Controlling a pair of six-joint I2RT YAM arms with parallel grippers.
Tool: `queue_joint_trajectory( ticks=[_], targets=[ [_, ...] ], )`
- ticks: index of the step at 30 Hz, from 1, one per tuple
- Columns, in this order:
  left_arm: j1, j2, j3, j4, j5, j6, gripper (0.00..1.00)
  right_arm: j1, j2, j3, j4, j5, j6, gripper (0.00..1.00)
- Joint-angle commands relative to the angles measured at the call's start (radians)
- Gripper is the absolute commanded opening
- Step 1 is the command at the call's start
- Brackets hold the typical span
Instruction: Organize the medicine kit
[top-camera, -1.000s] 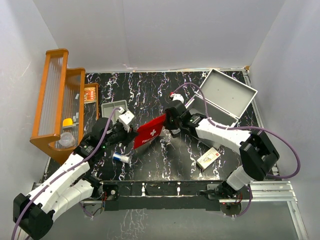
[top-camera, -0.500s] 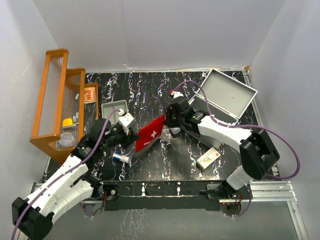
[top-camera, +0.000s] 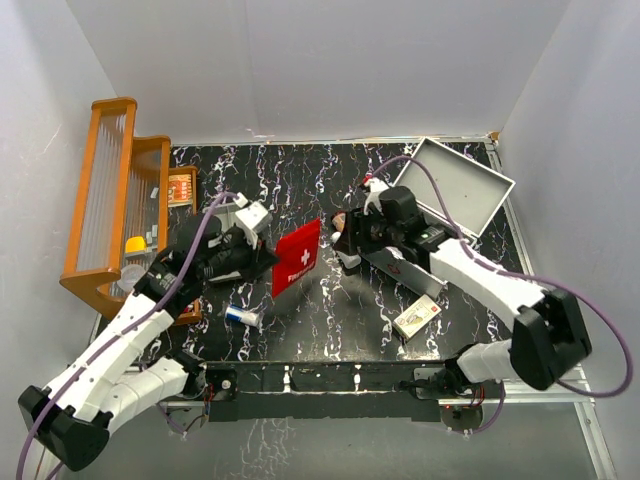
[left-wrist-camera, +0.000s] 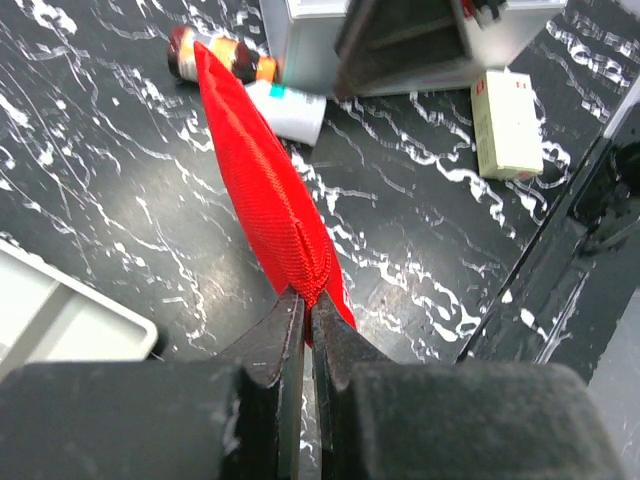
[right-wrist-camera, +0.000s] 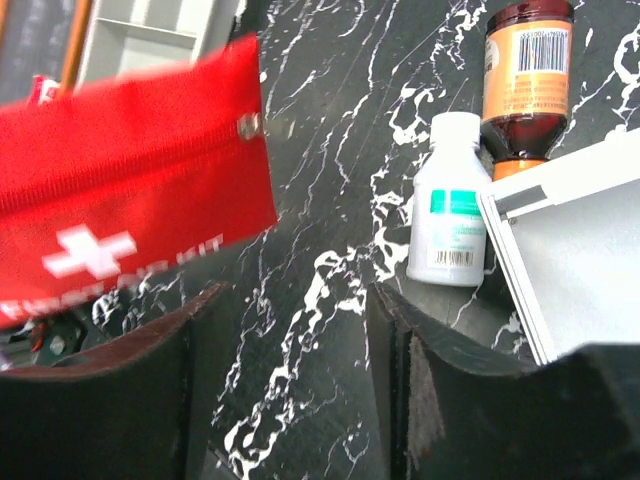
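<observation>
- I'm seeing the left gripper clamping its jaws tight on one end of the red first-aid pouch.
- It's holding the pouch up on edge over the middle of the black marble table, with the white cross facing the right wrist camera.
- The right gripper is standing open. I'm seeing only tabletop between its fingers, and it's sitting just beside the pouch without touching it.
- The medicine kit is sitting at the far right of the table, with its lid swung open and leaning back toward the far right corner.
- The right arm is crossing over the kit's near part.
- A white bottle and a brown bottle are lying side by side, touching, right by the kit's corner.
- A small carton is lying near the front right, apart from the kit.
- A small blue-and-white tube is lying near the front left, beside the left arm.
- The shallow grey tray is sitting beneath the left gripper.
- The wooden rack is standing along the left edge.
</observation>
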Motion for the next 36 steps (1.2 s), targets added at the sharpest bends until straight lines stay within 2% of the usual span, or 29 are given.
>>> queue_joint_trajectory(
  ticks=[1,5,7,10,13,16,21,27,32,36],
  targets=[
    [-0.002,0.047,0.180,-0.114,-0.016,-0.010,0.00,-0.034,-0.160,-0.057,0.103,-0.143,-0.009,0.58],
    [-0.001,0.087,0.284,-0.167,0.030,-0.042,0.00,-0.057,-0.238,-0.069,0.132,-0.158,0.045,0.75],
    [-0.001,0.091,0.329,-0.178,0.083,-0.045,0.00,-0.077,-0.268,-0.068,0.143,-0.157,0.084,0.81],
    [-0.001,0.090,0.391,-0.196,0.175,-0.016,0.00,-0.080,-0.345,-0.094,0.185,-0.098,0.102,0.82],
    [-0.001,0.092,0.455,-0.207,0.278,0.027,0.00,-0.080,-0.456,-0.170,0.300,-0.048,0.117,0.84],
    [-0.001,0.099,0.517,-0.199,0.310,0.037,0.00,-0.080,-0.512,-0.203,0.358,-0.063,0.138,0.86],
    [-0.001,0.151,0.668,-0.214,0.272,-0.019,0.00,-0.088,-0.503,-0.127,0.351,-0.157,0.159,0.88],
    [0.000,0.175,0.726,-0.122,0.353,-0.143,0.00,-0.146,-0.405,-0.031,0.425,-0.378,0.242,0.89],
    [-0.002,0.137,0.727,-0.124,0.444,-0.069,0.00,-0.167,-0.397,-0.045,0.661,-0.580,0.358,0.91],
    [-0.002,0.099,0.688,-0.134,0.492,0.016,0.00,-0.166,-0.397,-0.034,0.674,-0.647,0.348,0.94]
  ],
)
